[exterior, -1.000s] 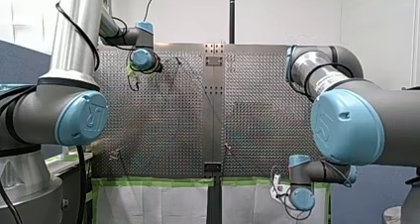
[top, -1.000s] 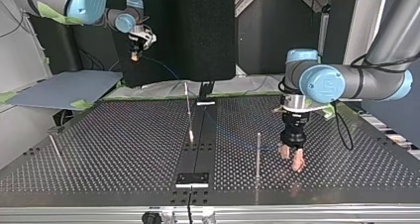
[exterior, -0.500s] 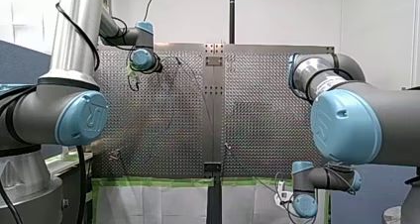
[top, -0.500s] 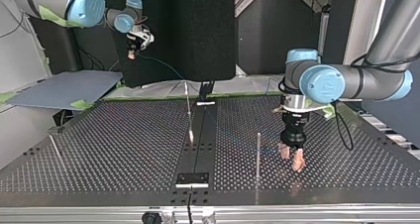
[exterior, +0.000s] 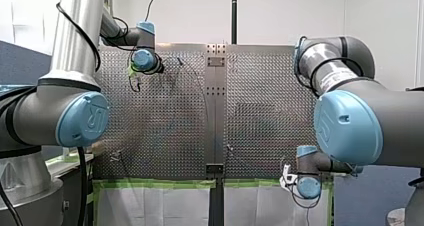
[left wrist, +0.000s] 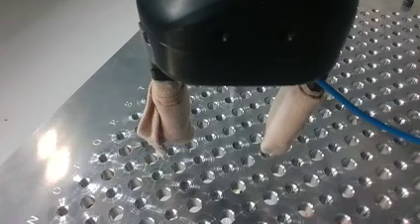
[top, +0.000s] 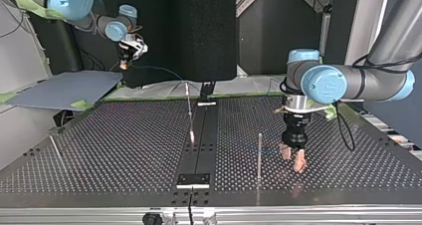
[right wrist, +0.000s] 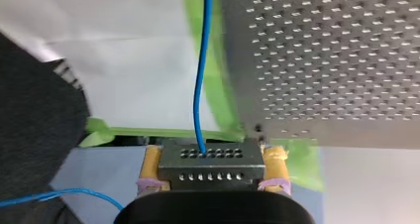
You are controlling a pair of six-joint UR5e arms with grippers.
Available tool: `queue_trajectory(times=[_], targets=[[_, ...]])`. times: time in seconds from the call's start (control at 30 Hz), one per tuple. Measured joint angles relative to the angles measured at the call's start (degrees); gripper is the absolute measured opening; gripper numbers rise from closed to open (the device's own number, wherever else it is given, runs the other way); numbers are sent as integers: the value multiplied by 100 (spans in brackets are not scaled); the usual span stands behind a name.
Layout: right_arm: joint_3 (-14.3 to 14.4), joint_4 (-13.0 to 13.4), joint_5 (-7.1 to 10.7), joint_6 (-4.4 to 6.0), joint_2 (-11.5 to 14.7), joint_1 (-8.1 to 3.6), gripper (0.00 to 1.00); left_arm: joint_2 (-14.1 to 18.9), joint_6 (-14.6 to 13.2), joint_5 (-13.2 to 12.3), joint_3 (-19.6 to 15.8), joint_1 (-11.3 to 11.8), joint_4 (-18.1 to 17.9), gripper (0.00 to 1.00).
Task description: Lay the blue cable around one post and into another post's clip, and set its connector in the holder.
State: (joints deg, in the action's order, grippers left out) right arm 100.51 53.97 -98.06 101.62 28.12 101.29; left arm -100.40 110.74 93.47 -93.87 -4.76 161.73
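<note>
Grips the connector (right wrist: 198, 177) squarely between the yellow pads (right wrist: 275, 168) of my right gripper (right wrist: 212, 154), raised off the perforated table (top: 124, 150) past its far edge at the top view's left. Judged a carrying hold, for control of the plug end while slack runs out. Trails the blue cable (right wrist: 202, 60) straight from the connector's face, then down across the plate, past the slim post (top: 189, 113) with a pale tip (taken for the clip post) and on to the plain post (top: 259, 154). Plants my left gripper (left wrist: 218, 148) just beside that plain post, beige-padded fingers (left wrist: 166, 116) spread apart with nothing between them and tips at the plate; cannot tell whether touching. Routes the cable beside one finger, outside the gap: likely a fence, so that the line bends at the post under pull. Cannot tell whether already wrapped round the post. Shows no connector in the small black block (top: 193, 179) at the top view's bottom middle, taken for the holder. Judged early in routing. Hold tension low on the next pull, as the cable may ride up the post.
</note>
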Motion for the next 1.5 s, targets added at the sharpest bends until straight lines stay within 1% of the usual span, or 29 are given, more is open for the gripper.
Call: queue_trajectory(times=[0.17, 0.3, 0.4, 0.5, 0.57, 0.63, 0.7, 0.73, 0.83, 0.9, 0.93, 1.0, 1.07, 1.23, 1.33, 1.43, 1.5], targets=[[0, -60, 9, 9, 236, -11, 18, 0, 4, -2, 1, 0, 1, 100], [7, -190, -42, 6, 415, -23, 18, 0, 16, -2, 2, 0, 15, 100], [30, -254, -73, -15, 478, -17, 18, 0, 22, -3, -1, -1, 23, 100], [69, -279, -46, -78, 523, 38, 18, 0, 25, -2, -1, 0, 23, 100], [94, -285, -56, -166, 551, 127, 18, 0, 26, -1, 0, 0, 19, 100], [107, -282, -128, -219, 563, 240, 18, 0, 28, 0, 1, 3, 13, 100], [115, -279, -216, -230, 569, 344, 18, 0, 31, -2, -2, 3, 14, 100], [118, -276, -280, -232, 571, 418, 18, 0, 32, -4, -1, 0, 14, 100], [122, -251, -379, -238, 571, 608, 18, 0, 34, -7, -1, -14, 16, 100], [122, -231, -403, -254, 572, 716, 18, 0, 35, -8, -2, -20, 16, 100], [122, -216, -412, -279, 574, 787, 18, 0, 37, -8, -2, -22, 15, 100], [123, -197, -419, -312, 573, 892, 18, 0, 46, -9, -1, -21, 12, 100], [123, -188, -423, -311, 572, 1005, 18, 0, 53, -9, -1, -21, 13, 100], [123, -200, -451, -250, 575, 1254, 18, 0, 60, -9, -2, -23, 43, 100], [123, -222, -484, -240, 591, 1341, 18, 0, 63, -9, -1, -25, 67, 100], [153, -260, -558, -237, 670, 1364, 18, 0, 89, -9, 0, -25, 75, 100], [215, -237, -615, -218, 754, 1364, 18, 0, 103, -9, -1, -26, 77, 100]])
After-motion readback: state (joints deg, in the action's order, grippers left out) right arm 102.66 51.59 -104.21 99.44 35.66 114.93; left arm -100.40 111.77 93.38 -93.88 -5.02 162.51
